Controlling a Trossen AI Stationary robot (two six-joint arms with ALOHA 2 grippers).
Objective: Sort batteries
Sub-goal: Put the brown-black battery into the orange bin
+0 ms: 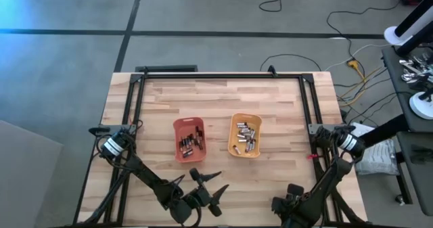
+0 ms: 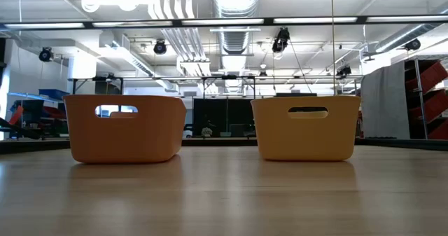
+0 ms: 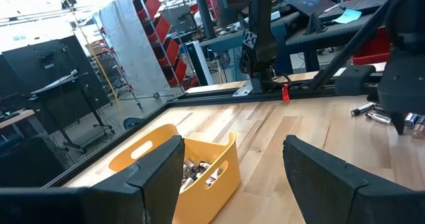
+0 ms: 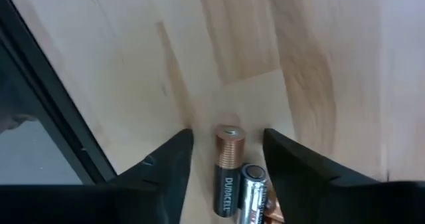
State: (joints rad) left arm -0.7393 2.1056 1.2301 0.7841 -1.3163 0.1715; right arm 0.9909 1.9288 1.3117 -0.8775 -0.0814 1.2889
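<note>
Three batteries point(image 4: 232, 181) between the spread right gripper point(image 4: 226, 159): small, hard, slippery cylinders, pinch mid-body. Left gripper point(image 3: 232, 167), at 6 o'clock, hangs spread.

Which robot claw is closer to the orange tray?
The left claw. It hovers open just in front of the orange tray. The right claw is further off near the table's front right corner, over loose batteries.

Two trays on table: one orange point(image 1: 189, 139), one yellow point(image 1: 245, 134), each holding many batteries, too small to count. Two grippers: left point(image 1: 215, 191), right point(image 1: 287, 202). Three loose batteries point(image 4: 240, 183) between right fingers.
</note>
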